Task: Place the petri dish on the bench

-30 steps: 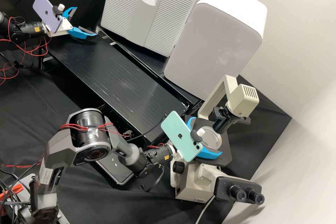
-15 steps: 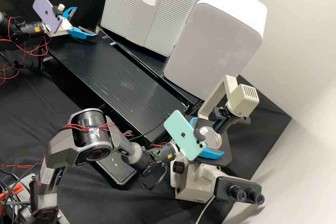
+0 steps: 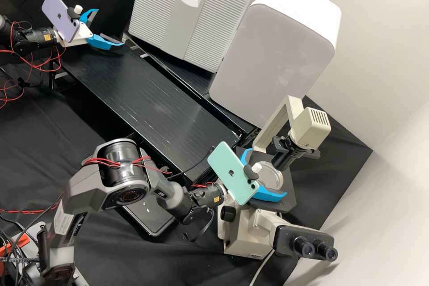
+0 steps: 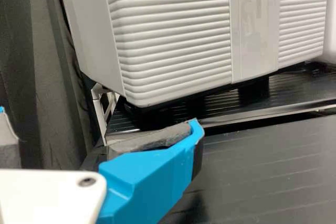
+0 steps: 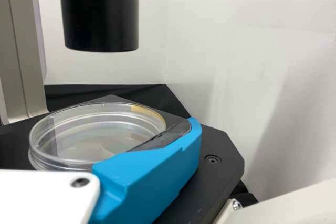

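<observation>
In the high view, my right gripper (image 3: 267, 172) is open at the microscope stage (image 3: 288, 192), its blue fingers on either side of the clear round petri dish (image 3: 275, 178). The dish lies flat on the dark stage. From the right wrist view, one finger of the right gripper (image 5: 98, 129) overlaps the near side of the petri dish (image 5: 84, 153); whether it touches the rim, I cannot tell. My left gripper (image 3: 110, 27) stands open over the far left end of the black bench (image 3: 152, 98). The left wrist view shows the left gripper (image 4: 98, 117) with nothing between its fingers.
The microscope's black condenser tube (image 5: 100, 14) hangs above the stage, and its eyepieces (image 3: 315, 250) point toward the lower right. A ribbed incubator (image 3: 178, 18) and a white rounded cabinet (image 3: 272, 53) stand behind the bench.
My right gripper has shifted slightly rightward, further around the dish, and its arm's elbow has moved right. The left arm and the dish have stayed put.
</observation>
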### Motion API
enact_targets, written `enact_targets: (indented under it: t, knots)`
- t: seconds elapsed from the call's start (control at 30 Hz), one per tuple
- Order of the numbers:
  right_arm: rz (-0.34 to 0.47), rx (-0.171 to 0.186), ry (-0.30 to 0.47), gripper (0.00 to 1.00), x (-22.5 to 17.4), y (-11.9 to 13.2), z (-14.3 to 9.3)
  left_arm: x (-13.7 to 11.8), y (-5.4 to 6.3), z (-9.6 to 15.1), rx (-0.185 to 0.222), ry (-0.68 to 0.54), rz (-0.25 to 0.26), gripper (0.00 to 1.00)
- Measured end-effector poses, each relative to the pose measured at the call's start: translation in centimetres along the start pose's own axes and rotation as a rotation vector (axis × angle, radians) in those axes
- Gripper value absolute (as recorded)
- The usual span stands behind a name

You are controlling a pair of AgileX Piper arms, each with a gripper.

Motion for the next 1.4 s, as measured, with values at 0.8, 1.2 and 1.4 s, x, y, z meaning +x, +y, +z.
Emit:
enact_targets:
  t: [0.8,1.2,1.4]
  knots:
    - [0.002,0.0,0.004,0.0,0.0,0.0,0.0,0.0,0.0,0.0,0.0,0.0,0.0,1.0]
    - [-0.007,0.017,0.024,0.0,-0.4,-0.3,-0.1,0.0,0.0,0.0,0.0,0.0,0.0,1.0]
    - [-0.007,0.057,0.079,0.0,-2.7,-0.4,-1.1,0.0,0.0,0.0,0.0,0.0,0.0,1.0]
